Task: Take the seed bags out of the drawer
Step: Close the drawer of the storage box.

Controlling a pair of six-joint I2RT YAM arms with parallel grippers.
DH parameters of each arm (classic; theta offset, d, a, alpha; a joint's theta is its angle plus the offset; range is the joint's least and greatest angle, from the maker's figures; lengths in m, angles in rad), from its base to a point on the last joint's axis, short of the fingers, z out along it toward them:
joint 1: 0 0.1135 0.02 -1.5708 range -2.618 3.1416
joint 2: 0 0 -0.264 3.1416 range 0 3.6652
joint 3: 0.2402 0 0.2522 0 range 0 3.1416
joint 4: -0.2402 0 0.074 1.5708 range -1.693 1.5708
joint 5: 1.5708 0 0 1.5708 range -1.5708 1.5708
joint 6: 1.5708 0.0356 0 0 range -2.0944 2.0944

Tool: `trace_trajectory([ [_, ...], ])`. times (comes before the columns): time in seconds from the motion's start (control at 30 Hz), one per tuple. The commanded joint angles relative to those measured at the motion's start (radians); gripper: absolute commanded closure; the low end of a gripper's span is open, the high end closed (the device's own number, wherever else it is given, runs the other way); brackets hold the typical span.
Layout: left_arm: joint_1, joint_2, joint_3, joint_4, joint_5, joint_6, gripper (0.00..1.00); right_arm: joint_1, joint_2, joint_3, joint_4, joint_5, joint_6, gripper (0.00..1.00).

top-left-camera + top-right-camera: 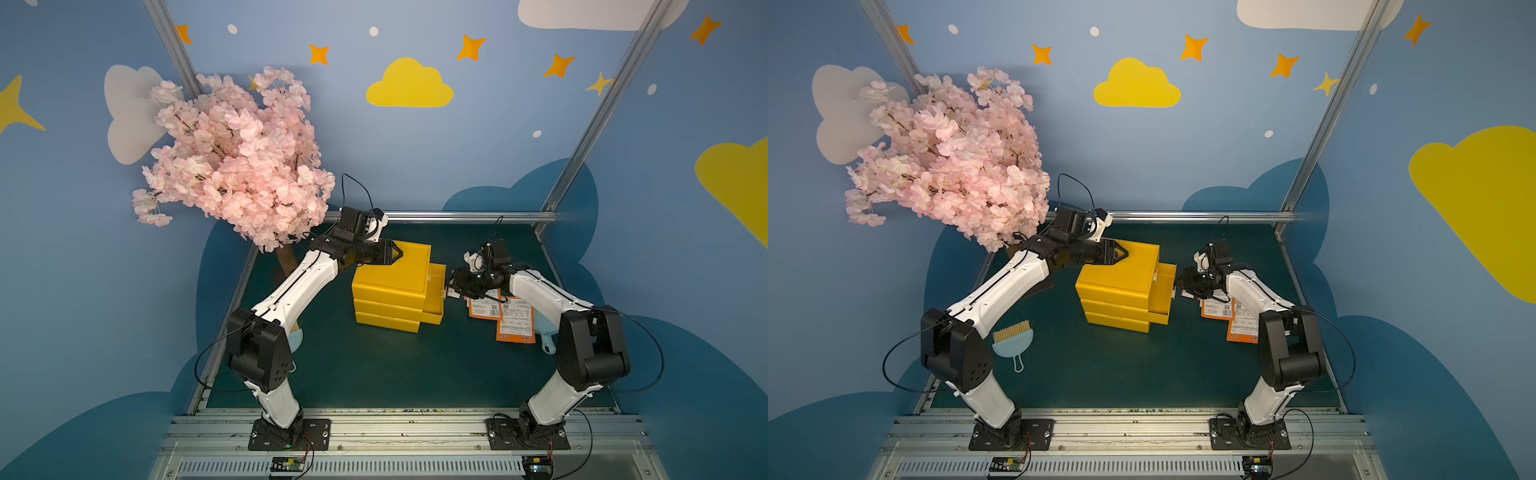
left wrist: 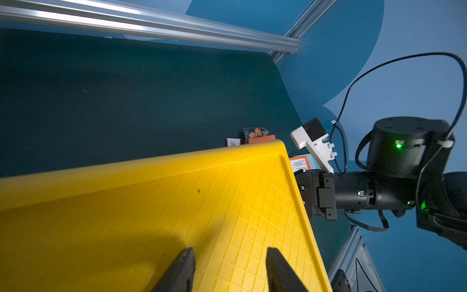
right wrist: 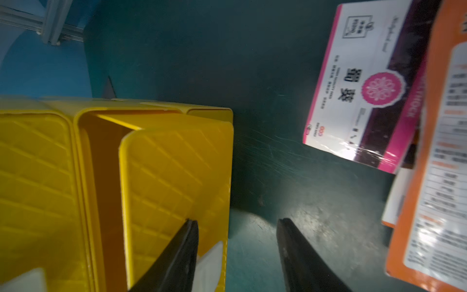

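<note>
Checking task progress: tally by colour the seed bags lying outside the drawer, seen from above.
Orange seed bags: 2
Pink-and-white seed bag: 1
Total: 3 in both top views; others may hide underneath.

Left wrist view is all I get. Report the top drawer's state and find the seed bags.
Observer: In a top view the top drawer is shut; the middle one stands pulled out toward the right gripper.
Operator: Check inside it.
Observer: The right wrist view shows part of its inside; nothing shows in that part.
Operator: Now outside.
Observer: In a top view the seed bags overlap on the mat beside the right arm, partly over a pale blue dustpan.
</note>
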Motion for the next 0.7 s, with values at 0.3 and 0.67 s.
trace_trajectory([
  [0.3, -0.011, 0.079, -0.1, -0.255, -0.054, -0.017, 0.48, 0.118, 0.114, 0.041, 0.181, -0.14, 0.133, 0.47],
  [0.67, -0.01, 0.076, -0.113, -0.254, -0.057, -0.014, 0.48, 0.118, 0.103, -0.043, 0.184, -0.088, 0.108, 0.48],
])
